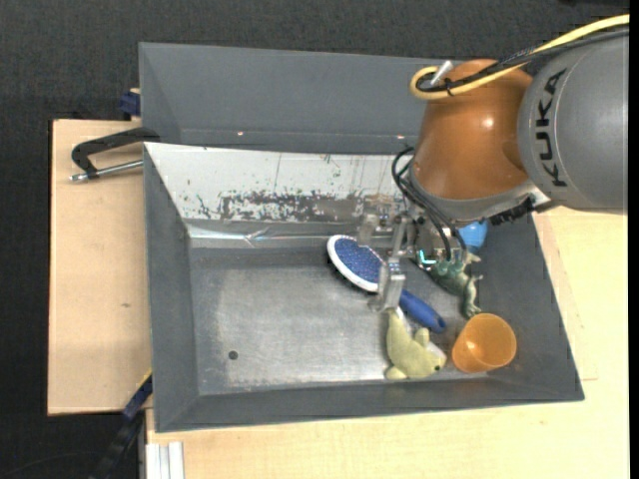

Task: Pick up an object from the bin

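Blue brush (356, 260): oval, white-dotted — just left of the claw
Claw (389, 285): how far open — cannot tell

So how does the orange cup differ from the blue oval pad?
The cup is plain orange; the pad is blue with a white rim. The cup is round and hollow, mouth facing the camera; the pad is a flat oval. The cup sits at the bin's near right; the pad lies nearer the middle. Both are small.
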Controlling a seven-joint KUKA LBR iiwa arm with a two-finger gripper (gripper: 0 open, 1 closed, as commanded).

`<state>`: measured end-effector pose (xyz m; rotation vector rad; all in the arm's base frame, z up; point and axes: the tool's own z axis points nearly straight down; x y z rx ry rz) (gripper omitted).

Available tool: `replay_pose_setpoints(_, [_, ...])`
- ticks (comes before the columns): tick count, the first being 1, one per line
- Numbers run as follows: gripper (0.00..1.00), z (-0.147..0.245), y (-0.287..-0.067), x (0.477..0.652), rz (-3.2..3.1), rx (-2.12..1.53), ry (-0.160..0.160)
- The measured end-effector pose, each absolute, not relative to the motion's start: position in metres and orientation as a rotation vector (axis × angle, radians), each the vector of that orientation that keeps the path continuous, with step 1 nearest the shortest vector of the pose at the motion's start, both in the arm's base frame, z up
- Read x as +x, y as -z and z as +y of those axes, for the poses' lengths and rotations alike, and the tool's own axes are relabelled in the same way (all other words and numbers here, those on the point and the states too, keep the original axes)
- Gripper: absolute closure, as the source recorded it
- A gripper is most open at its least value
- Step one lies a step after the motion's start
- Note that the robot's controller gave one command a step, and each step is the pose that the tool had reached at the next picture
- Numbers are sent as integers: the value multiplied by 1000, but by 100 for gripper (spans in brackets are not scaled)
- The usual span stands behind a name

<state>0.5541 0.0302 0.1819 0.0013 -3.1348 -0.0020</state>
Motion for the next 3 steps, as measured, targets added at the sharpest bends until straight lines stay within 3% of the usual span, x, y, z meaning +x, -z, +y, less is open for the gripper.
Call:
replay_pose_setpoints(1, [0, 18, -73, 569, -3155, -79, 6])
replay_pose_setpoints(2, [100, 18, -75, 568, -3152, -79, 6])
replay_pose_setpoints(3, [100, 7, -211, 586, -3155, -62, 2])
